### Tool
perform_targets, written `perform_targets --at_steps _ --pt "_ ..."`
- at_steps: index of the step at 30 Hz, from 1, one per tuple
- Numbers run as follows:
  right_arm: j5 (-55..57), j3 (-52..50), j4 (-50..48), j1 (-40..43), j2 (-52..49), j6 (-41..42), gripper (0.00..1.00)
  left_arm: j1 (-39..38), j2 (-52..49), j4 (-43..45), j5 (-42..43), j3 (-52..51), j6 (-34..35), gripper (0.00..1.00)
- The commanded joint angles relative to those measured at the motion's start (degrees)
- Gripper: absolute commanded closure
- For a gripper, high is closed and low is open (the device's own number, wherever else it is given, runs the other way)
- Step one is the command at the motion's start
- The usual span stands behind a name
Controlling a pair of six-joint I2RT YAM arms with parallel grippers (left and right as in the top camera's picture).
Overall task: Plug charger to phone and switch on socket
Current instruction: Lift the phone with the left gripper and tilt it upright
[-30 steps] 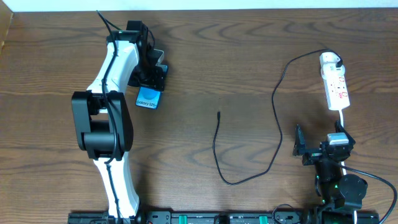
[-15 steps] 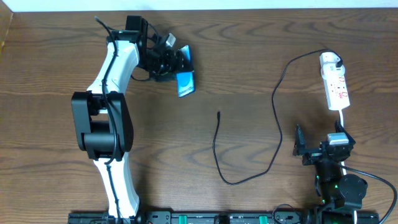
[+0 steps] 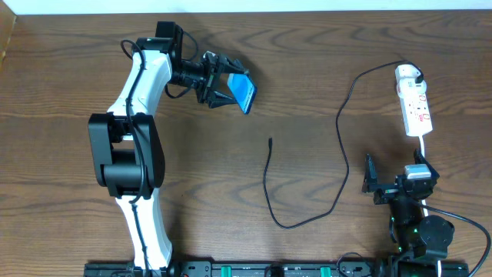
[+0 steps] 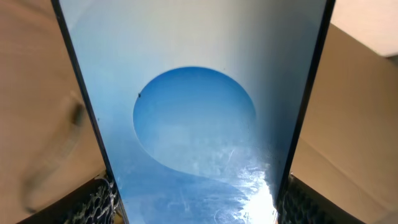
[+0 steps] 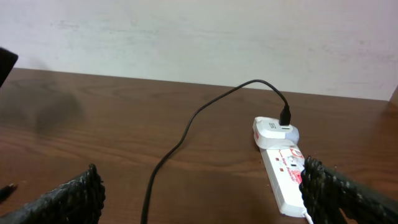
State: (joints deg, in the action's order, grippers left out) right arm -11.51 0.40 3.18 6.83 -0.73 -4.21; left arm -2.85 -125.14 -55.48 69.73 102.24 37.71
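Note:
My left gripper (image 3: 227,87) is shut on the phone (image 3: 244,93), a slim blue-screened smartphone, and holds it tilted above the table at the back. The phone's blue screen with a lighter oval fills the left wrist view (image 4: 193,124), between my two fingers. The charger (image 3: 338,131) is a long thin black cable looping across the table; its plug tip (image 3: 270,141) lies free at the middle. The cable's other end sits in a white adapter on the socket (image 3: 414,102), a white power strip at the right, also in the right wrist view (image 5: 287,177). My right gripper (image 3: 393,183) is open and empty, near the socket's front end.
The socket's white cord (image 3: 423,146) runs toward my right arm. The table's back edge meets a white wall (image 5: 199,37). The black cable (image 5: 180,143) crosses the wood beyond my right fingers.
My left gripper has lifted the phone off the table and carried it to the right, turning it on edge. The right arm, cable and socket have not moved.

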Motion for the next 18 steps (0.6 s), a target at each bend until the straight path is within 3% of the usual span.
perform_targets --at_steps 1,8,18 --pt "0.44 -0.09 0.26 -0.50 0.35 -0.57 0.01 0.04 2.47 -0.13 12.76 0.17 8.02 0.92" --pt "0.44 -0.07 0.26 -0.50 0.35 -0.57 0.01 0.04 2.47 -0.13 20.20 0.17 15.19 0.92" --pt "0.44 -0.09 0.26 -0.50 0.35 -0.57 0.01 0.04 2.47 -0.13 20.35 0.17 25.24 0.93"
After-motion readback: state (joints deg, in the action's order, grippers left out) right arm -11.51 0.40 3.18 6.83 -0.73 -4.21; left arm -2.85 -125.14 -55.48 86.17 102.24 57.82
